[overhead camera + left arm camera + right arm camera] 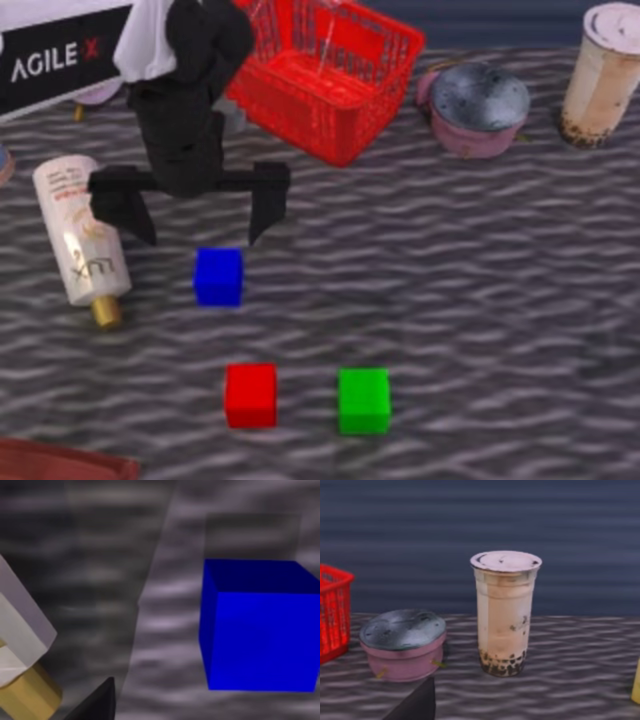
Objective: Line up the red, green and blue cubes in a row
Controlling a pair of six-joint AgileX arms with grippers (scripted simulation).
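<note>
Blue cube (218, 276) sits on the grey table (480, 300) just below your left gripper (200, 232), whose fingers are spread wide and hold nothing; the red cube (250, 394) and green cube (363, 400) lie side by side nearer the front edge, a little apart. You can expect the cube to be light, rigid and smooth-sided, best pinched across two opposite flat faces. Your right gripper is out of the top view, and you cannot tell its finger state. At the back stand a red wire basket (335, 75), its contents unclear, a lidded pink pot (475, 108) and a sealed milk-tea cup (605, 75); a bottle (80, 240) lies at left
</note>
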